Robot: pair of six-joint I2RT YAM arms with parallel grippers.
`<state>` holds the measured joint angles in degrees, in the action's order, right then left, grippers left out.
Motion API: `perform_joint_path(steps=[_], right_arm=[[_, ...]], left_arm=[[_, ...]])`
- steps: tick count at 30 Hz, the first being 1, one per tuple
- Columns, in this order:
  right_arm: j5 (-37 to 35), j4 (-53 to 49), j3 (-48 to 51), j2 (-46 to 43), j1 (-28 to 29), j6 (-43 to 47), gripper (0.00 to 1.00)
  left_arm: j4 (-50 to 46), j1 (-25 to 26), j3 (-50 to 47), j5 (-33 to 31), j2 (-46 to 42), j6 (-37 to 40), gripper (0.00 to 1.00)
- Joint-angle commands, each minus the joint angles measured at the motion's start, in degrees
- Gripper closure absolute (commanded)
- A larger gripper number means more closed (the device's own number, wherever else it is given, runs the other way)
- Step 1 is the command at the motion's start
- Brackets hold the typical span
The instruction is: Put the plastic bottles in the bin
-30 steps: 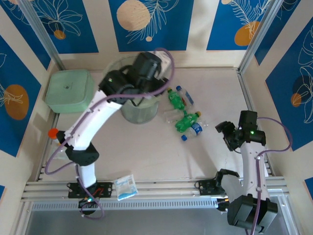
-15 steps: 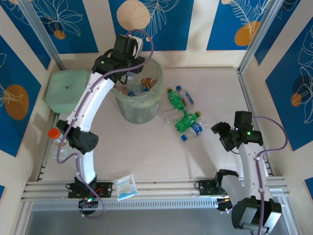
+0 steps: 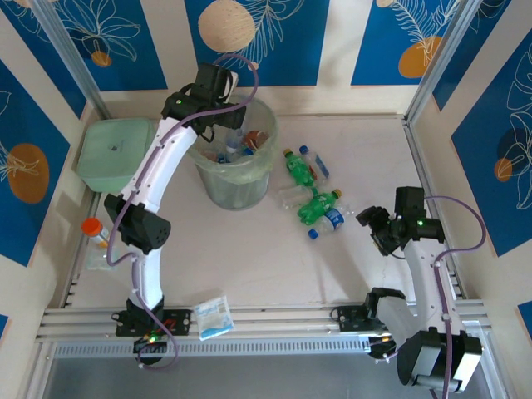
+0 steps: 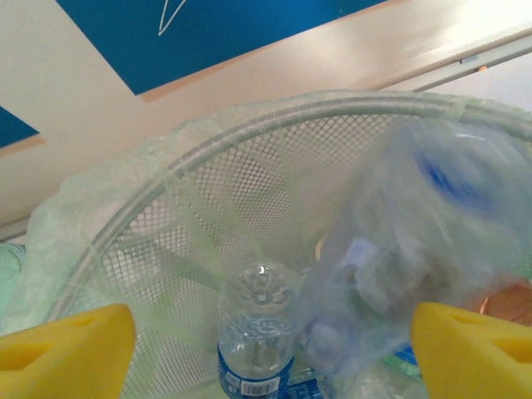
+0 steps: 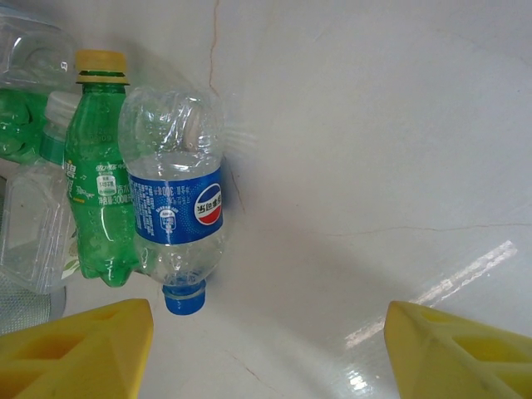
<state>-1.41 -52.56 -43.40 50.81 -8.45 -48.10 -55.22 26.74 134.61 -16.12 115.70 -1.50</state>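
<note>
The square pale-green lidded box (image 3: 116, 154) sits closed at the far left. Just right of it, the bin (image 3: 237, 191) holds a heap of plastic bottles (image 3: 243, 146), and the left gripper (image 4: 266, 345) hangs over its rim, jaws wide apart, with a blurred clear bottle (image 4: 416, 241) between them. Further right, more bottles lie on the table (image 3: 249, 266): a green bottle (image 5: 98, 187) with unreadable print touches a clear Pepsi bottle (image 5: 176, 208), near the right gripper (image 5: 270, 349), which is spread and empty.
</note>
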Motion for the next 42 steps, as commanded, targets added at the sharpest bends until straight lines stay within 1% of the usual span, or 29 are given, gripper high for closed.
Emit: perform_joint_path(steps=[1,6,9,11,12,14,16,20,23,28,34,38,42], right_arm=[[-0.48,-0.80,-2.14,-0.09,0.36,-0.58,0.26],[-0.61,-0.80,-2.66,0.20,1.03,-0.59,0.26],[-1.29,-0.64,-2.73,0.43,2.60,-0.90,0.26],[-2.41,-0.71,-3.10,0.74,4.42,-1.39,0.26],[-2.87,-0.54,-3.18,0.86,5.31,-1.74,0.27],[-3.96,-0.25,-3.66,1.33,7.42,-2.54,0.28],[-4.53,-0.05,-4.21,2.00,8.98,-3.33,0.30],[-6.04,-0.16,-4.79,2.15,12.28,-4.50,0.32],[-6.39,-0.30,-4.25,1.69,13.35,-4.73,0.33],[-6.76,-0.42,-3.71,1.23,13.45,-3.81,0.36],[-6.69,0.13,-3.24,1.05,13.52,-2.84,0.36],[-6.46,0.91,-2.58,1.31,13.54,-2.41,0.36],[-6.22,1.31,-2.50,1.66,13.54,-2.24,0.36]], left_arm=[[-2.17,0.06,-0.04,-0.75,-1.04,-0.86,0.10],[-1.60,0.45,-0.30,0.37,-6.28,-1.55,0.11],[-0.71,1.15,-1.48,2.53,-10.61,-2.68,0.15],[1.52,1.63,-4.63,4.48,-13.97,-3.56,0.17],[2.61,1.65,-5.75,5.28,-15.02,-4.21,0.19],[5.04,1.65,-6.33,7.53,-15.81,-5.97,0.29],[5.32,1.65,-3.81,10.57,-13.92,-7.51,0.34],[1.29,1.65,5.90,14.99,-6.00,-9.31,0.47],[3.07,1.65,5.81,17.37,-3.66,-11.10,0.53],[7.36,1.69,5.24,21.30,-0.56,-13.42,0.63],[12.32,0.69,5.30,23.18,2.04,-16.44,0.66],[13.99,0.24,6.15,24.19,3.36,-17.66,0.69],[14.23,-0.02,7.69,23.88,5.04,-18.14,0.78]])
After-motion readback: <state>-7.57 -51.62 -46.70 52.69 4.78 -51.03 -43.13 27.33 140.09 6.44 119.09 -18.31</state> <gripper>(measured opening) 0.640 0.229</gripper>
